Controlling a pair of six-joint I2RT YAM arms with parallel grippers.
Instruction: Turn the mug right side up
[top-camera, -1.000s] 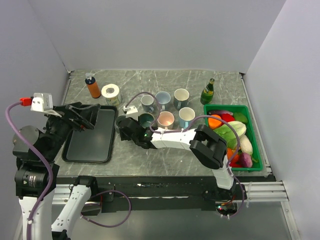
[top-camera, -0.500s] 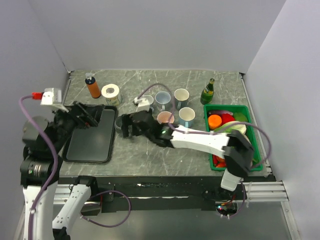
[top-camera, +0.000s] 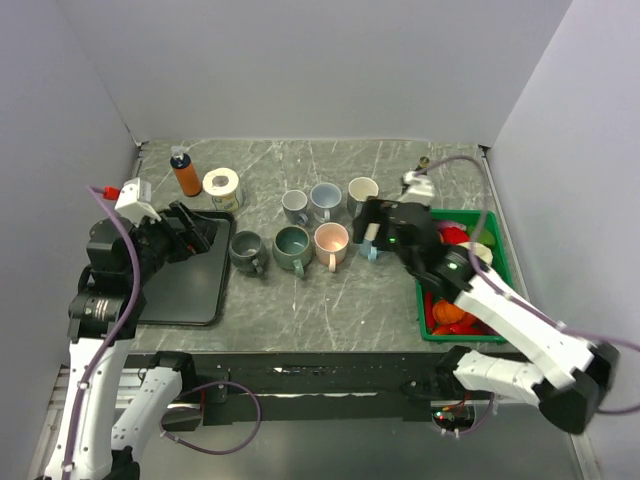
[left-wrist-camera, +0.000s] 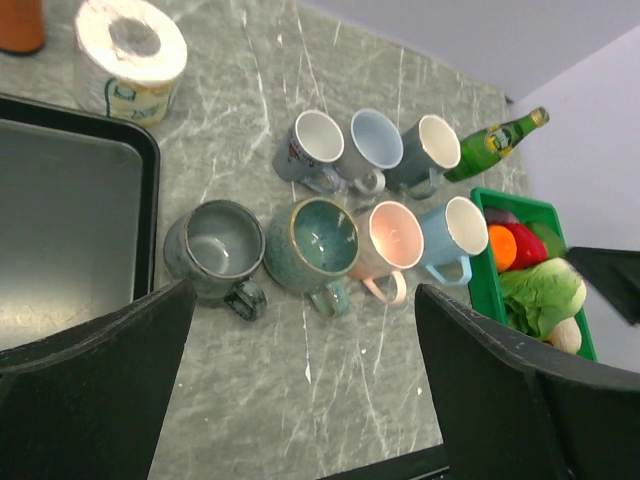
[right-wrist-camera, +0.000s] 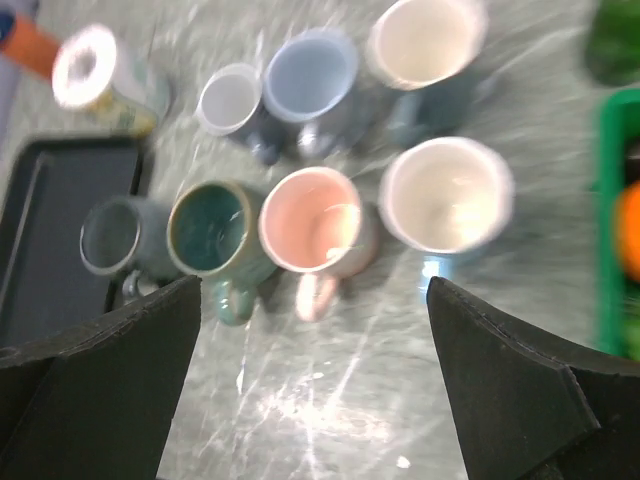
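A dark grey mug (top-camera: 245, 250) stands upright, mouth up, at the left end of the front row, next to the black tray; it also shows in the left wrist view (left-wrist-camera: 213, 247) and the right wrist view (right-wrist-camera: 113, 235). Beside it stand a teal mug (top-camera: 292, 245), a pink mug (top-camera: 330, 241) and a light blue mug (right-wrist-camera: 445, 195). Three more upright mugs (top-camera: 324, 198) form the back row. My right gripper (top-camera: 373, 231) is open and empty, held above the light blue mug. My left gripper (top-camera: 197, 232) is open and empty above the tray's right edge.
A black tray (top-camera: 185, 280) lies at the left. An orange bottle (top-camera: 186, 175) and a roll of tape (top-camera: 221, 187) stand behind it. A green bottle (left-wrist-camera: 497, 140) and a green bin (top-camera: 505, 290) of vegetables are at the right.
My right gripper has left the grey mug and swung right and up to above the light blue mug. The grey mug now stands free. The left arm shifted slightly.
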